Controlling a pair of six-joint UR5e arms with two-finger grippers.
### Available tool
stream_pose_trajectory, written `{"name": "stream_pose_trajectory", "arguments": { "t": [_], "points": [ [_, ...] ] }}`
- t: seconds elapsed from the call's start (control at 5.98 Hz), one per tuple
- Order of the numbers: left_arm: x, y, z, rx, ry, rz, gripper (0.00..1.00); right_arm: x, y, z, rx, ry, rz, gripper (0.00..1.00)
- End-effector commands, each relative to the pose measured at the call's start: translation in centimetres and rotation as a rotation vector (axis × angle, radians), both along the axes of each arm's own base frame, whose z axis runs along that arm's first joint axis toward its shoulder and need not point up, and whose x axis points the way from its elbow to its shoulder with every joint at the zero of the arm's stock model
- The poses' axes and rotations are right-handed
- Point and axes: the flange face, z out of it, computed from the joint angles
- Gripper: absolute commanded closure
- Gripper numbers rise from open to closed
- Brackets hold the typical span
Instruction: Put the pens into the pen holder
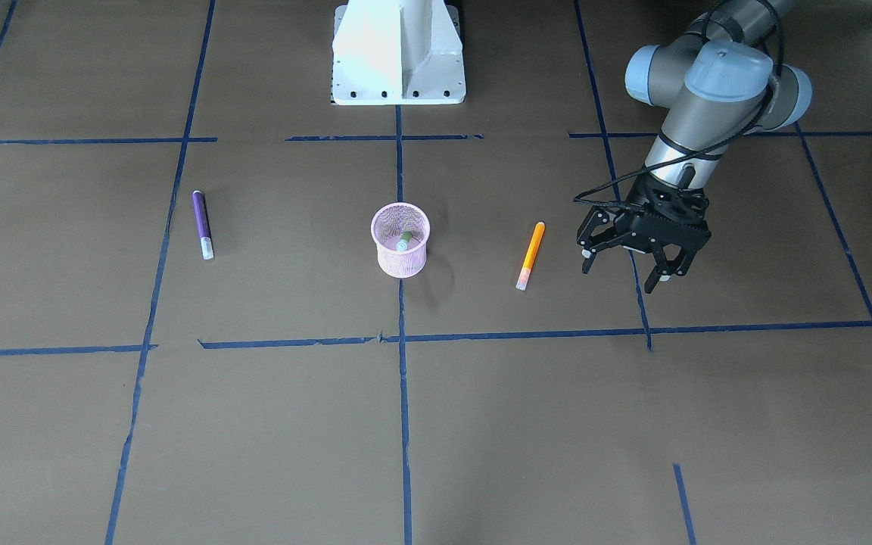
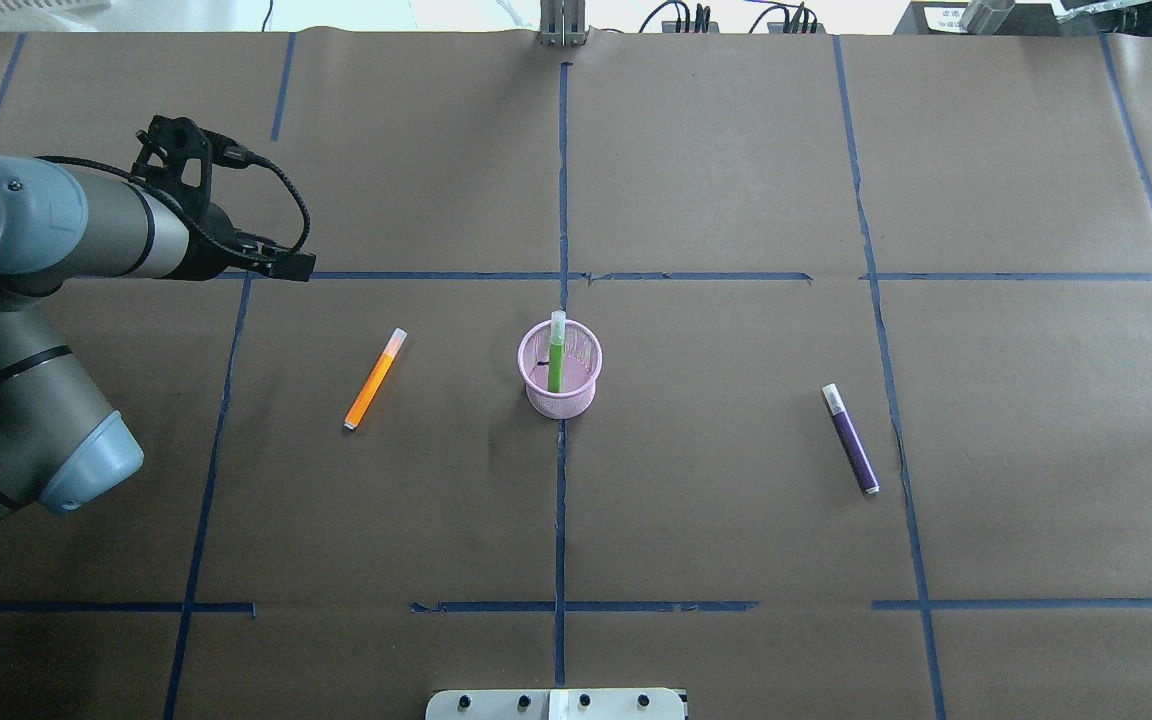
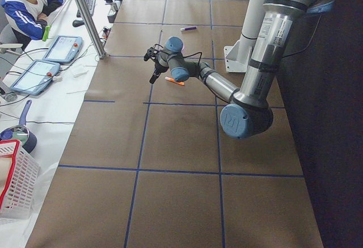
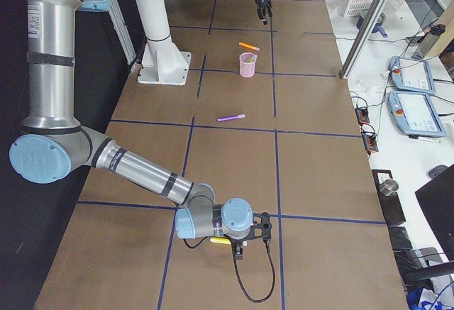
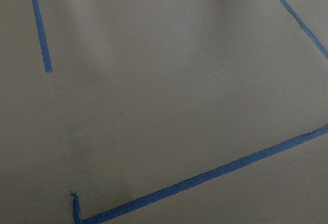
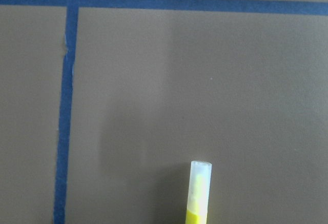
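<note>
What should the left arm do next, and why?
Probably slide the left gripper over the orange pen and lower it. Its jaws stand open and empty beside that pen, which lies flat, nearest this arm; the green pen already stands in the pen holder.

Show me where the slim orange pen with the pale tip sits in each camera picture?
Front-facing: the slim orange pen lies right of centre, right of the pink wire-mesh cup.
Overhead: the pen lies left of centre, left of the cup.
Left side: the pen is in the upper middle; the cup is not seen.
Right side: the pen is near the top, just above the cup.
Wrist views: not in either.
Shared landmark: the cup beside it.
</note>
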Motion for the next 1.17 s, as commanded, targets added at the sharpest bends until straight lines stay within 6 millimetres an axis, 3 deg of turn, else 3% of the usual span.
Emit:
{"name": "stream_pose_trajectory", "arguments": {
  "t": [0.0, 0.5, 0.67, 1.0],
  "points": [
    [0.0, 0.0, 0.2, -0.002, -0.003, -0.001, 0.00, -1.2, 0.0, 1.1, -0.023, 0.014, -0.027, 0.00],
    [-0.1, 0.0, -0.1, 0.003, -0.001, -0.005, 0.00, -1.2, -0.8, 2.6, -0.044, 0.050, -0.028, 0.01],
    [-0.1, 0.0, -0.1, 0.005, -0.001, -0.005, 0.00, -1.2, -0.7, 2.7, -0.048, 0.050, -0.027, 0.13],
    [-0.5, 0.4, 1.0, -0.001, -0.010, -0.007, 0.00, -1.2, -0.8, 2.6, -0.045, 0.050, -0.026, 0.26]
  ]
}}
